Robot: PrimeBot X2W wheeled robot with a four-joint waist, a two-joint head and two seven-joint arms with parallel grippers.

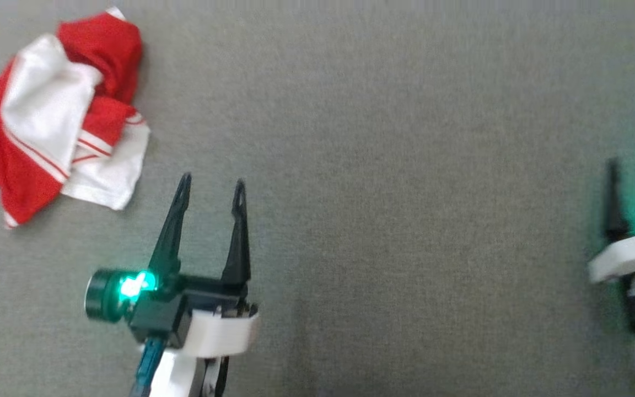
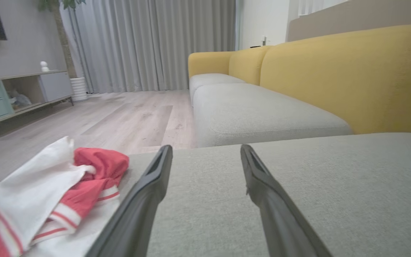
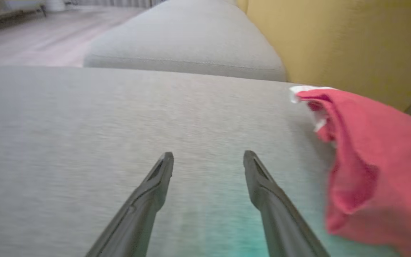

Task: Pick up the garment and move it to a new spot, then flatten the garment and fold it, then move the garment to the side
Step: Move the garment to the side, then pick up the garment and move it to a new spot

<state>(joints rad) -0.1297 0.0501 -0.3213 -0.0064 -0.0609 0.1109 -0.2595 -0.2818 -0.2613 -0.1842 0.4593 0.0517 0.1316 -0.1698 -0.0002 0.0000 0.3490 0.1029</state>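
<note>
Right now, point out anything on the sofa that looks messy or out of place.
The red-and-white jersey lies crumpled in a heap on the grey cushion, left of the open left gripper. A second red cloth sits bunched beside the open right gripper.

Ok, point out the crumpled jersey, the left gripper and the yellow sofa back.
crumpled jersey (image 1: 47, 105): head view, on its white panel.
left gripper (image 1: 211, 182): head view, midway between its fingertips.
yellow sofa back (image 2: 351, 71): left wrist view, on its front face.

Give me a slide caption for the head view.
Crumpled red-and-white garment lies on the grey cushion; the open left gripper hovers beside it, empty.
</note>
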